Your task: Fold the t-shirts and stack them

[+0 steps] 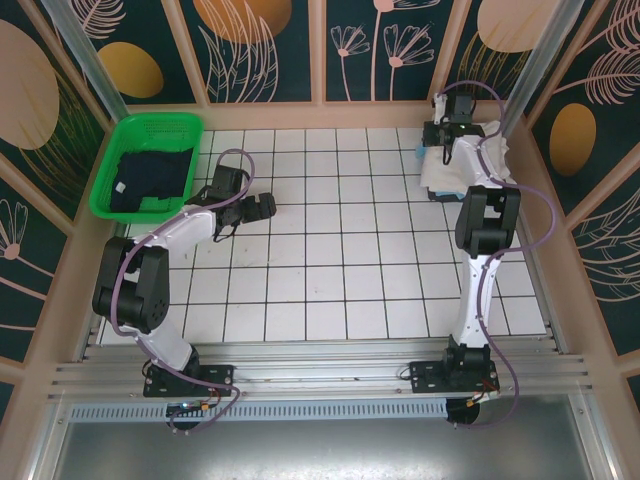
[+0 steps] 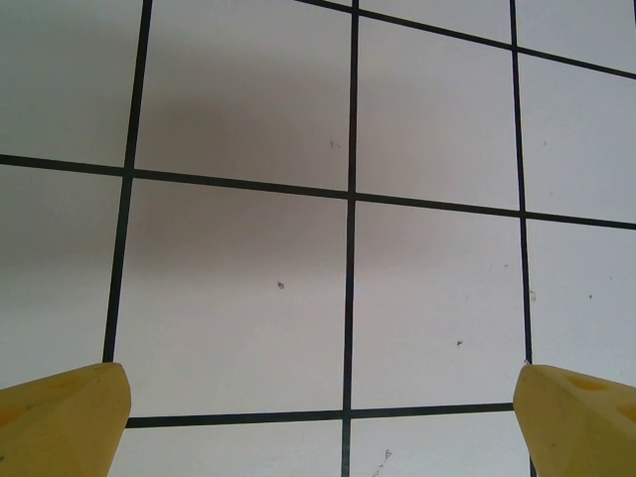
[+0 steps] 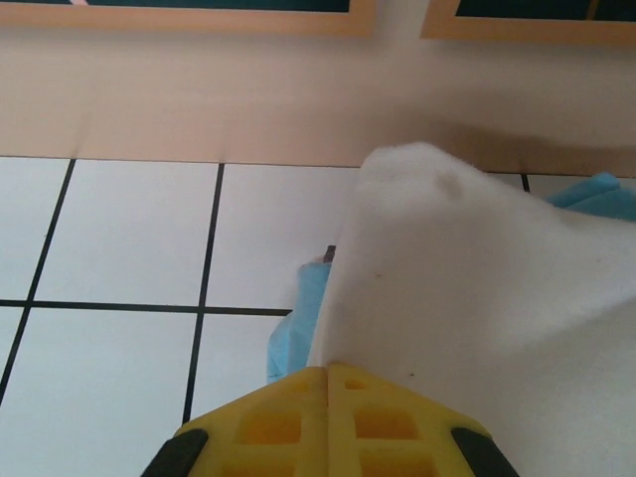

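Cream-white t-shirt (image 3: 467, 288) pinched in right end effector (image 3: 328, 370); left end effector (image 2: 318, 388) wide open above table (image 2: 238, 268).

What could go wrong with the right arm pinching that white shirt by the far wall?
1. The right fingers are shut on only a small pinch of the cream-white shirt; the cloth may slip out when lifted.
2. The light blue shirt lies directly underneath, so pulling may drag or rumple it.
3. The left fingers stand open over bare table, far from the pile, so nothing steadies it.
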